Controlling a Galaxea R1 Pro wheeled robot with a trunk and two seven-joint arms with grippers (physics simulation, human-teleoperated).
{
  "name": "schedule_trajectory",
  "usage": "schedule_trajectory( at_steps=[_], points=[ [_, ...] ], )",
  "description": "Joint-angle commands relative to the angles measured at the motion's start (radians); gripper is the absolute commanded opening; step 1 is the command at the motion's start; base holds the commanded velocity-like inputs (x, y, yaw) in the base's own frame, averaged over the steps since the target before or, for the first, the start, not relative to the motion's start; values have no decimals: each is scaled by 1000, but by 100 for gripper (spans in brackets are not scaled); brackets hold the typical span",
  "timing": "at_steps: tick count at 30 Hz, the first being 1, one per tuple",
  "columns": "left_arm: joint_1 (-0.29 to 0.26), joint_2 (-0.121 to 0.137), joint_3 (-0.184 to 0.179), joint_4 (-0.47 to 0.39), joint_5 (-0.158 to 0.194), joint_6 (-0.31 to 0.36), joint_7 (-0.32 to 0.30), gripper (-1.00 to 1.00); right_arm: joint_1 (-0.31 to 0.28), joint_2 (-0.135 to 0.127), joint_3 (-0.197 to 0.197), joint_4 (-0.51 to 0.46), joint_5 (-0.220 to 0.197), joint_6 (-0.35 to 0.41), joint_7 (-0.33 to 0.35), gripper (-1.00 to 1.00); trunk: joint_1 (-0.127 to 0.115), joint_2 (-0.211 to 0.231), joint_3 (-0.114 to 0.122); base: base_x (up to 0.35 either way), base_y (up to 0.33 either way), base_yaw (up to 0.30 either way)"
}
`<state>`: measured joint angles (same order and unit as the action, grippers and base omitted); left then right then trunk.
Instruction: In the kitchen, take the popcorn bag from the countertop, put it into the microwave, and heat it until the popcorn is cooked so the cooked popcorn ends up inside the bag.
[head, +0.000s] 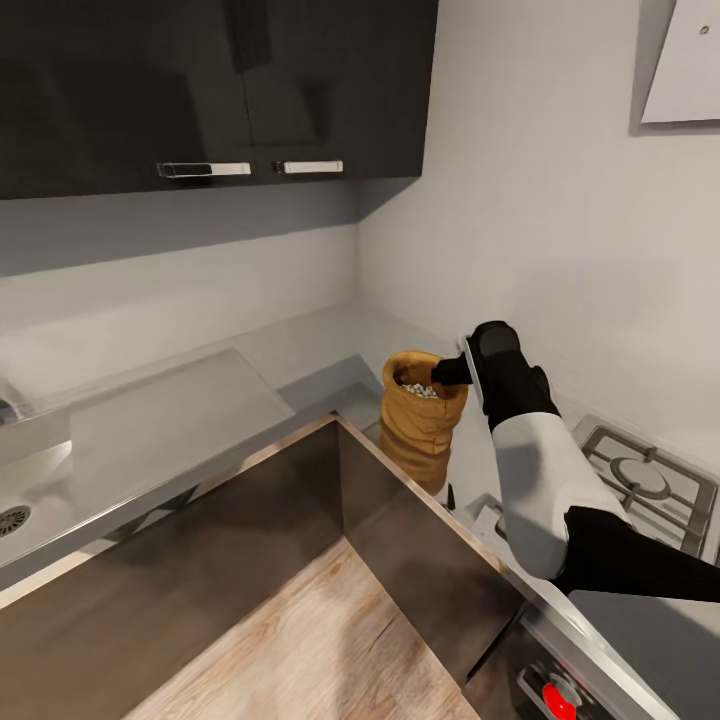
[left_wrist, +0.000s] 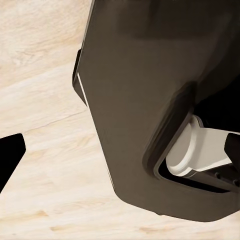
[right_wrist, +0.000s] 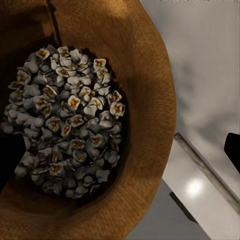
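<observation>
Burlap-brown and wrinkly, the popcorn bag stands upright on the pale grey countertop, in the far corner where the two runs of worktop meet, its rolled rim open to the ceiling. Inside lies the popcorn, a heap of small whitish-grey pieces with yellowish centres. The right gripper sits at the bag's right rim, one dark finger reaching over the mouth; in the right wrist view its two fingertips stand wide apart, one over the popcorn and the other outside the sack, so it straddles the rim wall unclosed, though from the head view I cannot be sure whether anything touches yet. To the right of the arm is the gas hob, and dark wall cabinets hang above on the left. The left gripper looks down at wooden floor beside the robot's dark base; both fingertips show, wide apart, so it is open. To do this grasp well, I would close on the rim squarely, deep enough that the soft cloth does not slip out, and lift straight up so the bag stays level and nothing spills.
</observation>
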<state>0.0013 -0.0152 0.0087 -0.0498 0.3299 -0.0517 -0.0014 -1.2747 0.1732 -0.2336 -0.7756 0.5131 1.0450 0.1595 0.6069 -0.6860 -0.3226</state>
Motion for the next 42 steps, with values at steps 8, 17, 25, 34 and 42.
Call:
schedule_trajectory(
  at_steps=[8,17,25,34,42],
  points=[
    [0,0,0,-1,4,-2,0,100,-1,-11,-4,-1,8,2,15,100,0,-1,-1,6,0,0],
    [0,0,-1,-1,4,-2,0,100,0,-21,-4,3,5,2,28,100,0,-1,-1,109,-67,0],
    [0,0,0,-1,4,-2,0,100,0,-20,-6,13,1,2,51,100,0,-1,-1,2,-1,0],
    [0,0,1,-1,4,-2,0,100,3,-39,-97,15,2,2,57,100,0,-1,-1,0,0,0],
    [0,1,-1,-1,4,-2,0,100,3,-43,-99,15,7,2,57,100,0,-1,-1,13,-5,0]
  ],
)
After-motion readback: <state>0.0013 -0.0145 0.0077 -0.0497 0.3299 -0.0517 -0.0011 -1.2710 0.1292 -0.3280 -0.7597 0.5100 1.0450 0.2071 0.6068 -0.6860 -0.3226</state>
